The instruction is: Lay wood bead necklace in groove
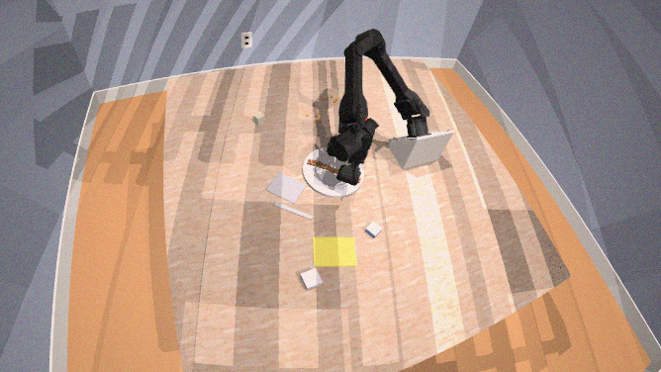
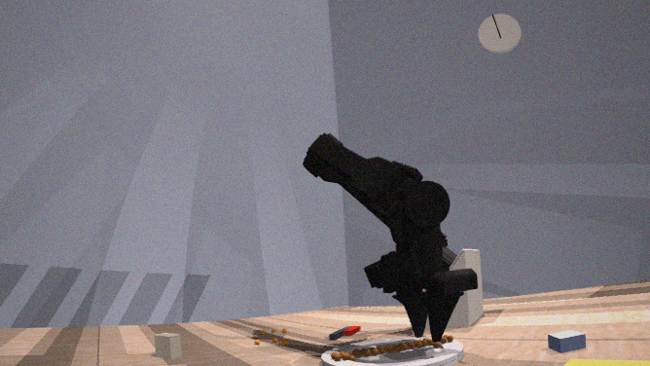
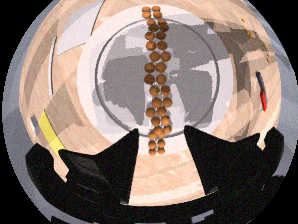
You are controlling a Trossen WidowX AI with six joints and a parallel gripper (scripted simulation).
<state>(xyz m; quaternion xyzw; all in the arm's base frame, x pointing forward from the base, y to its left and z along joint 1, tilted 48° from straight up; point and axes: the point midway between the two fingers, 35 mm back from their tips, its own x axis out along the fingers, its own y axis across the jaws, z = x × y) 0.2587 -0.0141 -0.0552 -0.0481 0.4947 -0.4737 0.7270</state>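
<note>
The round white bead board [image 1: 315,184] [image 2: 452,352] [image 3: 101,70] lies on the wooden floor under the arm. The wood bead necklace [image 1: 322,166] [image 2: 384,348] [image 3: 157,76] lies doubled in a straight line across the board, from rim to rim, not around the circular groove. My gripper [image 1: 346,173] [image 2: 428,336] [image 3: 161,131] points down at the board's near edge. It is open, its fingers stand on either side of the necklace's near end, and the beads rest on the board between them.
A white wedge block [image 1: 421,148] [image 2: 467,287] stands right of the board. A grey sheet [image 1: 285,188], a white stick [image 1: 293,211], a yellow square [image 1: 334,251], small blocks [image 1: 374,229] [image 1: 311,278] [image 1: 258,118], loose orange beads [image 2: 272,338] and a red-handled tool [image 2: 345,332] lie around.
</note>
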